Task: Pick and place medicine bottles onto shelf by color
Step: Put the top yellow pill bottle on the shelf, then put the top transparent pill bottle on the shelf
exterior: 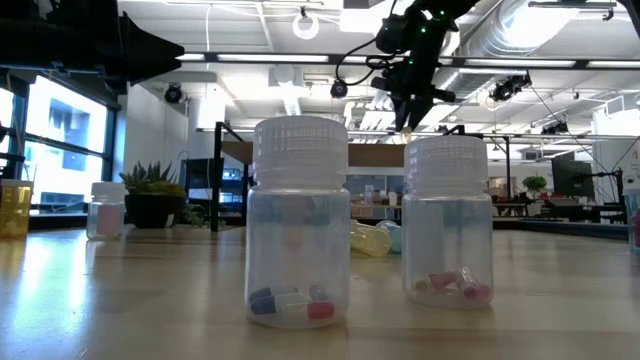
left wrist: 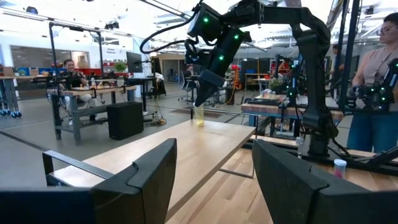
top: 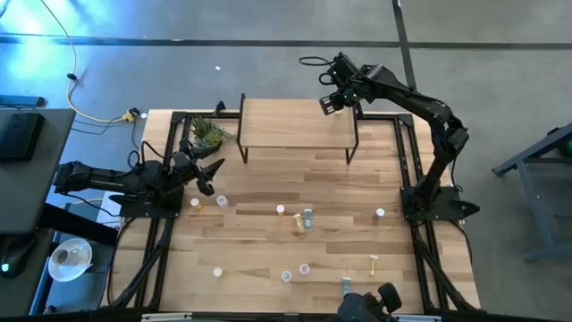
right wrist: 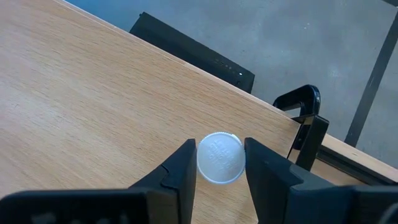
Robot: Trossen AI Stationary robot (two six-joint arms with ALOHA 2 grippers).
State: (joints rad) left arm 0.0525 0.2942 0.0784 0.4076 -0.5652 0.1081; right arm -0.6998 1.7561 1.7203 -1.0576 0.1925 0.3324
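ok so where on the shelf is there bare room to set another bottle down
Nearly all of the shelf is bare: the whole board from its plant end to the middle. The only occupied spot is the far right corner, where the right gripper brackets a yellow bottle. The tabletop in front is dotted with loose bottles.

left pincer (top: 213,176): jaws apart, raised, level | right pincer (top: 332,104): pointing down, fingers flanking a cap

an open robotics lab: exposed ceiling ducts (exterior: 540,30), workbenches (left wrist: 87,93), concrete floor (top: 268,22), people at desks.
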